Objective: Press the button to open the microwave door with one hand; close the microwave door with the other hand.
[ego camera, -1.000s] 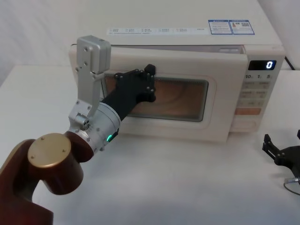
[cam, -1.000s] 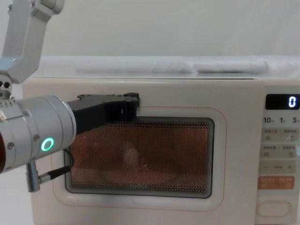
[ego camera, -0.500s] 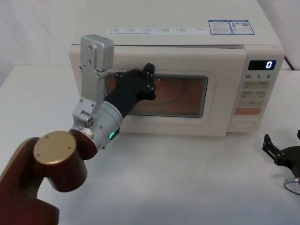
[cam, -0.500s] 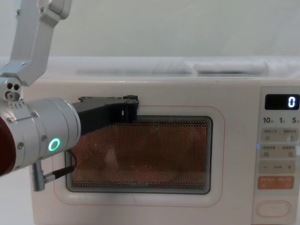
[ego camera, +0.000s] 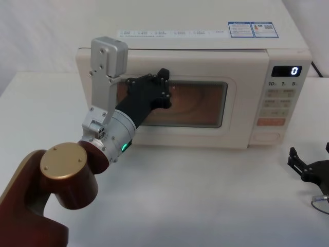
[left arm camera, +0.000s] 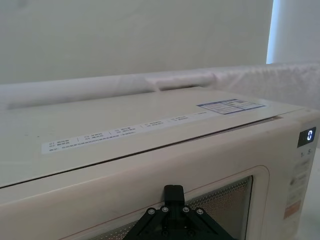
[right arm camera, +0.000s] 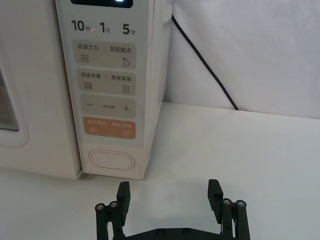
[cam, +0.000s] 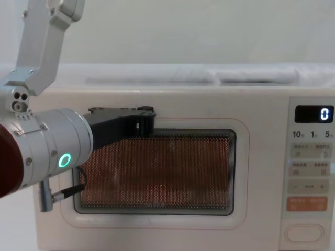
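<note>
Black plastic left gripper [ego camera: 163, 86] pressed against the large cream microwave door [ego camera: 205, 128], still slightly ajar, finger spacing unclear, right gripper [right arm camera: 170, 197] spread wide on the table near the pill-shaped cream button [right arm camera: 111, 160].

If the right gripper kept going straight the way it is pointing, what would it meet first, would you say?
Probably the microwave's control panel: the right gripper, open and low over the table, points at the panel's lower end, near the pill-shaped button. Nothing lies between, though depth is hard to judge.
</note>
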Robot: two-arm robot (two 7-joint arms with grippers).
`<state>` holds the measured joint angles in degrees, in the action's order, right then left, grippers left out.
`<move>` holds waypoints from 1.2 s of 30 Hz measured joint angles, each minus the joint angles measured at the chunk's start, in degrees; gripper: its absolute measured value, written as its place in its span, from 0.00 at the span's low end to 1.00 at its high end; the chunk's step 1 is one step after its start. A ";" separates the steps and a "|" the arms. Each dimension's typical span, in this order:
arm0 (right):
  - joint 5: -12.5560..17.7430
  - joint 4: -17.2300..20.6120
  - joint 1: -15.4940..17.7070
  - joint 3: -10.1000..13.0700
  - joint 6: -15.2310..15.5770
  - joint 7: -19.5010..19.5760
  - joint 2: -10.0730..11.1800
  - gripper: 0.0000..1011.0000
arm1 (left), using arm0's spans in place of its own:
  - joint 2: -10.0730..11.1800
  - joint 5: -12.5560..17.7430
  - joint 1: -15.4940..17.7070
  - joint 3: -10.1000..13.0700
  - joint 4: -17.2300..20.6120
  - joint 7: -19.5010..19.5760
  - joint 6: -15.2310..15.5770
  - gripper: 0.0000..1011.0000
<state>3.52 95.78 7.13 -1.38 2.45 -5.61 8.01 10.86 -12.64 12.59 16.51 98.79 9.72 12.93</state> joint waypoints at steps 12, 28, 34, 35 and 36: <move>0.00 0.00 0.01 0.02 0.01 0.00 0.00 0.99 | -0.90 0.66 0.41 -0.57 -0.91 0.08 0.48 0.00; 0.00 0.01 0.00 -0.01 0.00 0.00 0.00 0.99 | -1.67 0.43 0.09 -1.31 -0.50 0.42 1.29 0.00; 0.00 0.01 0.00 0.00 0.00 0.00 0.00 0.99 | -1.68 -0.57 -1.57 -2.18 2.13 0.00 1.83 0.00; 0.00 0.01 0.00 0.00 0.00 0.00 0.00 0.99 | -1.66 -0.69 -1.86 -2.30 2.60 -0.07 1.88 0.00; 0.00 0.00 0.01 -0.01 0.00 -0.01 0.00 0.99 | -1.63 -0.78 -2.12 -2.39 2.98 -0.14 1.90 0.00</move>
<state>3.53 95.78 7.14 -1.38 2.45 -5.61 8.01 9.23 -13.42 10.46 14.12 101.78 9.58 14.83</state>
